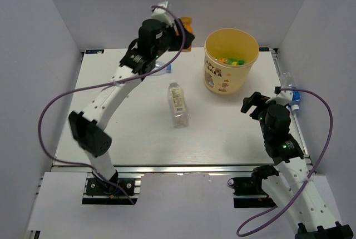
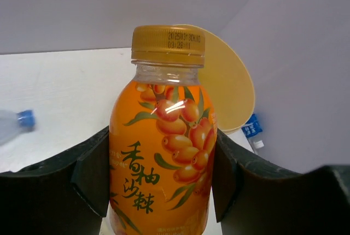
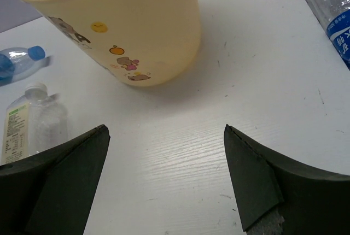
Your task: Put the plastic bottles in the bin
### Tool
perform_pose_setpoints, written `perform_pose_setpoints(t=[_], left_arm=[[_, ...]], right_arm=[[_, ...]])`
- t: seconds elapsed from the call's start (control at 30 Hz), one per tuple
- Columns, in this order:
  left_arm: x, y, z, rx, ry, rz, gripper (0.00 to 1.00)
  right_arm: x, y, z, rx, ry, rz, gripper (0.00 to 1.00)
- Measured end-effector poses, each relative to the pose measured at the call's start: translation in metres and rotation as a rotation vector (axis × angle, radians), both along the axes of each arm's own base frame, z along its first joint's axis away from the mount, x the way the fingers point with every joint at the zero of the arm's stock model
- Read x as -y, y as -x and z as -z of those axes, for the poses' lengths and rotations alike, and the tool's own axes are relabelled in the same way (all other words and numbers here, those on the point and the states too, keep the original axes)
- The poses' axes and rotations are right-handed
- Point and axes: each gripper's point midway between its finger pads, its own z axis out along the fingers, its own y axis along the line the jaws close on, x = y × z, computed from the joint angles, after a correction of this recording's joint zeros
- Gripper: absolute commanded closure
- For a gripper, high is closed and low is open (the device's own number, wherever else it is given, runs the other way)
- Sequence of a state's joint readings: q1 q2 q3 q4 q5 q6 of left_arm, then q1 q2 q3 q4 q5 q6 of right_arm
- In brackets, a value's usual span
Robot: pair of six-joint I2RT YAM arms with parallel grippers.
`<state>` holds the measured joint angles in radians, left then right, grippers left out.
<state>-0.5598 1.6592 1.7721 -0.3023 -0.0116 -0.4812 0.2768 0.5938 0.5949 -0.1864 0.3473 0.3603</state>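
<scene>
Setting: white tabletop point(image 1: 139, 133), pale grey walls point(image 1: 33, 39) on three sides.
Left fingers point(image 2: 90, 169): clamped on either side of the orange bottle point(image 2: 161, 136), which is upright and lifted, just left of the bin point(image 1: 231, 61). Looks like a carry, not yet over the rim.
Right fingers point(image 3: 65, 175): spread apart, empty, raised, to the front-right of the bin. Probably idle.
Bin: upright, mouth open, some green and yellow items inside.
Not binned: pale-label bottle point(image 1: 178, 104) flat mid-tabletop; blue-label bottle point(image 1: 290, 86) at the right edge; blue-capped bottle point(image 3: 16, 60) towards the back left.
</scene>
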Motion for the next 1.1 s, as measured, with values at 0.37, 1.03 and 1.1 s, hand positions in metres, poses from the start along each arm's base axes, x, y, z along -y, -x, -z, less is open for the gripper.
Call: perform_pose_setpoints(t=[0.37, 1.03, 1.1], left_arm=[[0.117, -0.074, 0.03, 0.048, 0.074, 0.143, 0.76], [0.149, -0.08, 0.005, 0.162, 0.165, 0.071, 0.02], [0.132, -0.071, -0.002, 0.151, 0.126, 0.043, 0.02]], right_arm=[[-0.004, 0.004, 0.026, -0.071, 0.007, -0.023, 0.11], [-0.018, 0.005, 0.039, -0.103, 0.026, -0.117, 0.11], [-0.02, 0.004, 0.042, -0.116, 0.032, -0.129, 0.11]])
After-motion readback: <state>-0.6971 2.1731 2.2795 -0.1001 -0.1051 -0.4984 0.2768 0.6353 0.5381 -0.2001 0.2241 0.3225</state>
